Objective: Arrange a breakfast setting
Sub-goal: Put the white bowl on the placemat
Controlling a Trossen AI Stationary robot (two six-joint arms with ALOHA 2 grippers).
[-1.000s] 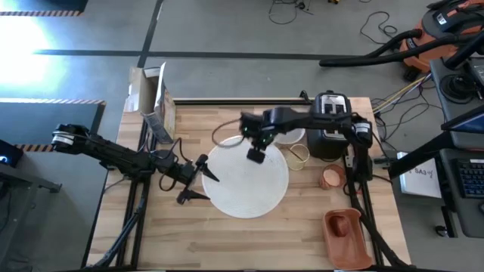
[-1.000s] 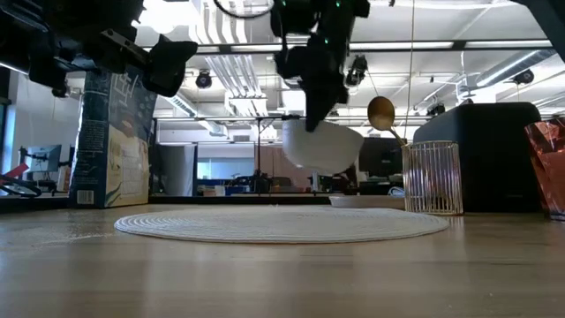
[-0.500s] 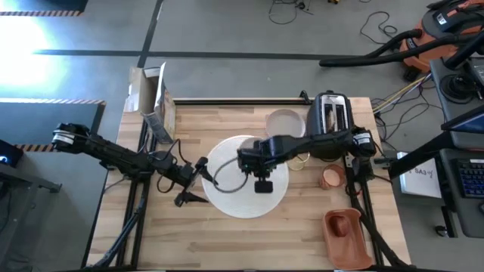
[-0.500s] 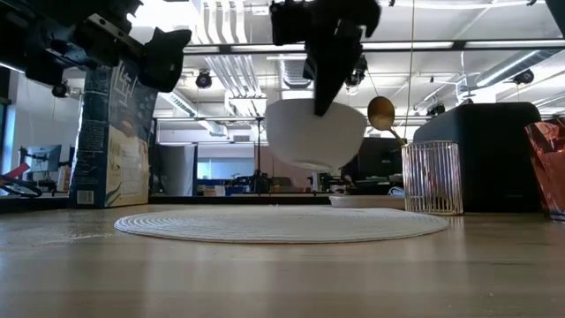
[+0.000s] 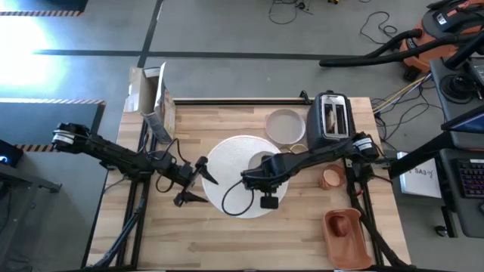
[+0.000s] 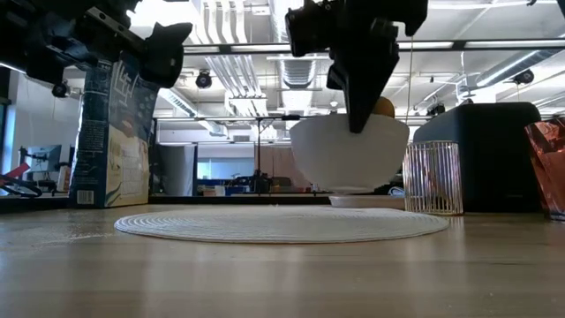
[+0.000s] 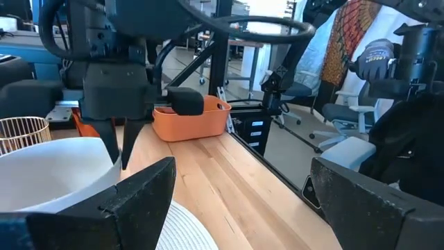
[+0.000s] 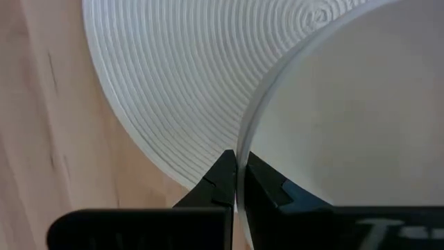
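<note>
The right gripper (image 8: 236,182) is pinching the rim of the small white bowl (image 6: 346,152), which is hanging just below it, lifted clear above the large round white mat (image 5: 231,162). The left gripper (image 5: 198,181) is hovering spread wide at the mat's edge.

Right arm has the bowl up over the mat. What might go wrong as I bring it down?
1. The right gripper pinches only the thin rim of the white bowl, which hangs above the round white mat; it may slip or tilt.
2. The open left gripper waits at the mat's edge, near the path down.
</note>
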